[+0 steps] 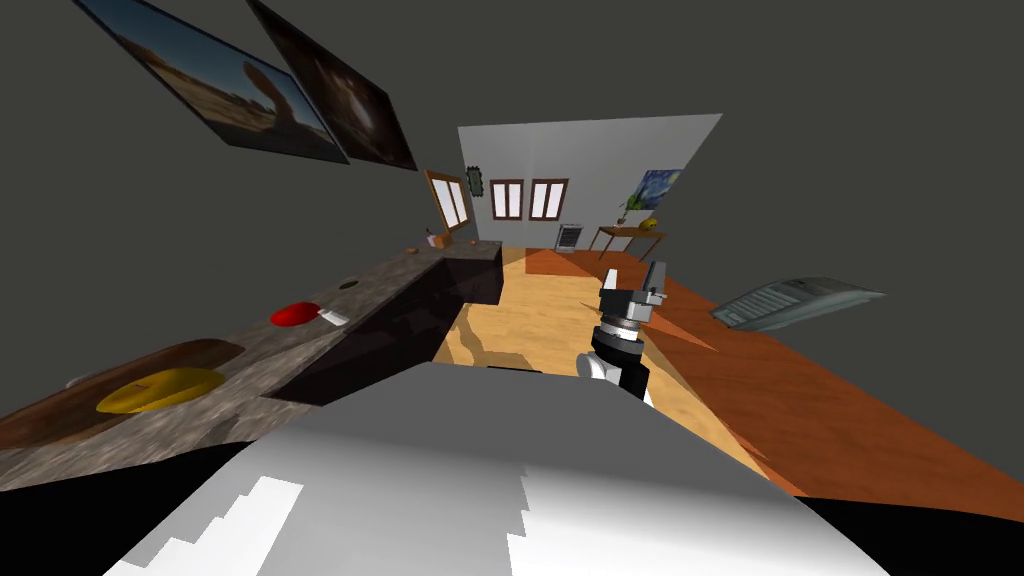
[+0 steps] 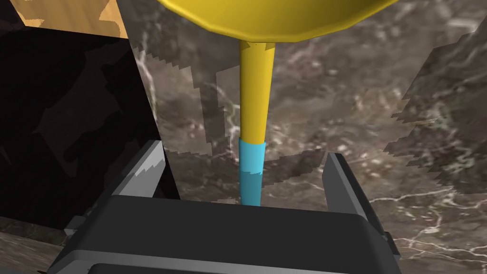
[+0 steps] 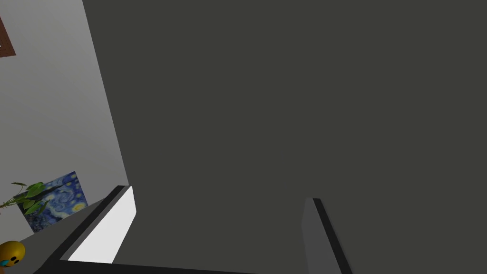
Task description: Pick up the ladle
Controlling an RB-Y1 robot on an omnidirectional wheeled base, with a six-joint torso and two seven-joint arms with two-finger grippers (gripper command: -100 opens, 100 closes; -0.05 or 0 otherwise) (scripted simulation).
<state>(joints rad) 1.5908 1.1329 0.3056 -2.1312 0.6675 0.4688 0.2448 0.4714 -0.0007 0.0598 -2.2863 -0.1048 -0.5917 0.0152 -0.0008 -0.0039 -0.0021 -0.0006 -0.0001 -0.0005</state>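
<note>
The ladle (image 2: 256, 104) lies on the marbled counter (image 2: 333, 109), at its near left end. Its yellow bowl points away from the left gripper (image 2: 243, 151) and its handle runs straight back toward it. The handle is yellow for most of its length and ends in a blue grip (image 2: 250, 171), which reaches down to the dark gripper body. The left gripper is spread wide with one finger (image 2: 145, 166) on each side of that blue end. There is a clear gap of counter between each blade and the handle, so it straddles the ladle and has hold of nothing. Beside one finger the counter ends at an edge, with its dark front (image 2: 71, 119) beyond and a bit of wood floor (image 2: 71, 14) past that. In the head view another thing shows as a flat yellow shape against a brown oblong patch (image 1: 60, 415) on the counter (image 1: 400, 285). Farther along the same top sit a red thing (image 1: 295, 314) and a small white one (image 1: 335, 318) just beside it. The right gripper (image 1: 632, 281) is raised over the wood floor (image 1: 520, 310), to the right of the counter and well apart from the ladle. Its fingers (image 3: 119, 219) stand wide apart, with nothing between them.
</note>
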